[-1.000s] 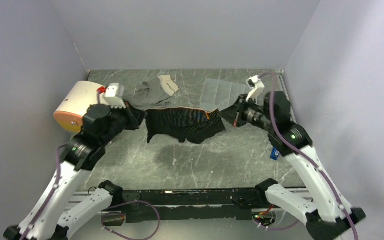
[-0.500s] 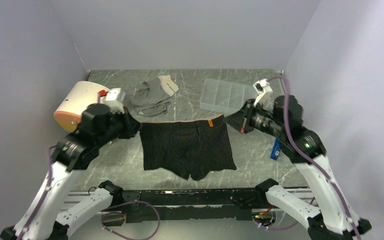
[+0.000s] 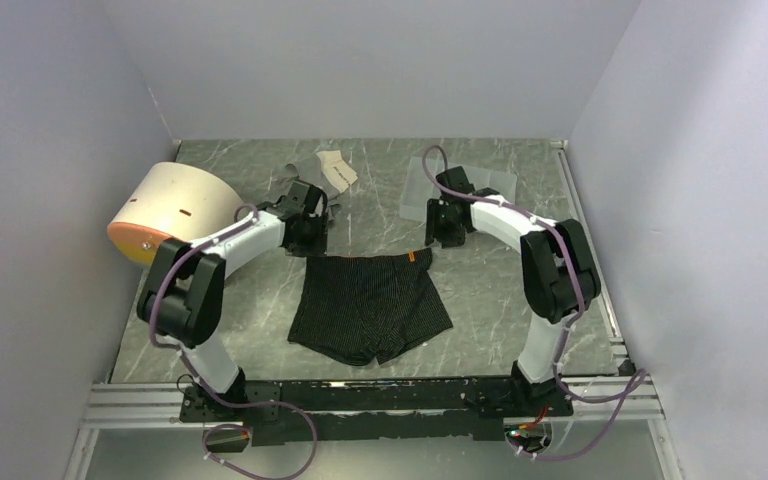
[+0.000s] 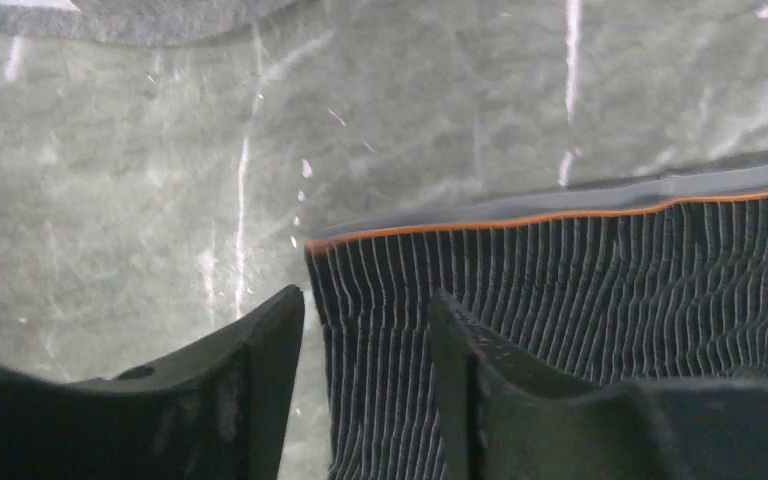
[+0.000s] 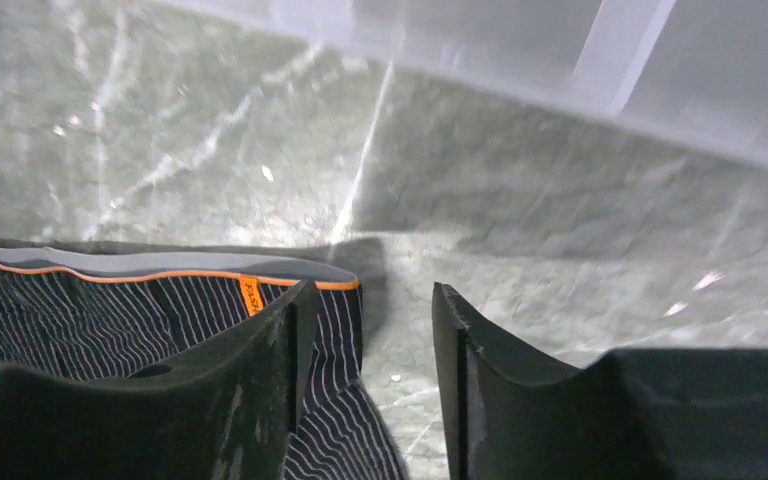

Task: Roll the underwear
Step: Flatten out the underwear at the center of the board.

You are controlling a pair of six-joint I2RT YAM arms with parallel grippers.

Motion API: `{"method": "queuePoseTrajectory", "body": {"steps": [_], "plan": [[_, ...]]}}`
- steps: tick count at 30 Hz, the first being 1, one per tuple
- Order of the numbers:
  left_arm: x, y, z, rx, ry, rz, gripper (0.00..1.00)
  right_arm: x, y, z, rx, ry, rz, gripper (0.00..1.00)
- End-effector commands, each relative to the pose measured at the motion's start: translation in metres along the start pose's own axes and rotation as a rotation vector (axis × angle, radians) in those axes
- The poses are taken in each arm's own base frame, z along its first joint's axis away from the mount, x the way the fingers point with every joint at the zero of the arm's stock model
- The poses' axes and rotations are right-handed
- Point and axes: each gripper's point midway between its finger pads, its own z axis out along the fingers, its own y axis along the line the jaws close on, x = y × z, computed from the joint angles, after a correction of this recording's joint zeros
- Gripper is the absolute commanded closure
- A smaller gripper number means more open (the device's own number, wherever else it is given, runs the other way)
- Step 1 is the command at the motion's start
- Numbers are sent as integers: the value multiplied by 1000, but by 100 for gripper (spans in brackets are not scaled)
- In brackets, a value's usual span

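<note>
The left gripper [image 4: 365,310] stands part open, astride 1 waistband corner of the underwear [image 3: 370,305]. The right gripper [image 5: 365,300], open and empty, sits just beside the other corner. The underwear lies flat and unrolled, so all the rolling remains. Beyond the grippers lie a clear box [image 5: 480,30] and a grey garment [image 4: 130,15]; neither blocks.

A robotics lab booth: plain grey walls [image 3: 360,70] box in a marbled table [image 3: 500,300] with a metal mounting rail [image 3: 130,408]
</note>
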Motion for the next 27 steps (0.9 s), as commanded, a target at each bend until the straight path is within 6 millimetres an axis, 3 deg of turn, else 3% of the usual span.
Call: {"method": "queuePoseTrajectory", "body": {"steps": [1, 2, 3, 5, 10, 14, 17, 20, 27], "plan": [[-44, 1, -16, -1, -148, 22, 22, -64, 25, -50, -91, -199, -65, 43], [-45, 3, -26, 4, -174, 15, 6, -53, 21, -53, -96, -188, -69, 37], [-47, 4, -40, 11, -210, 10, 4, -48, 19, -64, -104, -204, -72, 29], [-42, 4, -58, 42, -227, 9, 3, -28, 10, -70, -101, -192, -71, 25], [11, -4, -78, 167, -167, -44, 3, 45, -7, -75, -131, -79, 15, 31], [49, 0, -85, 207, -156, -125, 3, 85, -23, -76, -120, -41, 65, 34], [63, 4, -88, 207, -159, -190, 3, 117, -29, -68, -122, 41, 90, 37], [71, 11, -90, 187, -172, -238, 3, 137, -38, -60, -93, 91, 105, 39], [75, 20, -92, 146, -189, -284, 3, 157, -39, -52, -53, 154, 83, 49]]}}
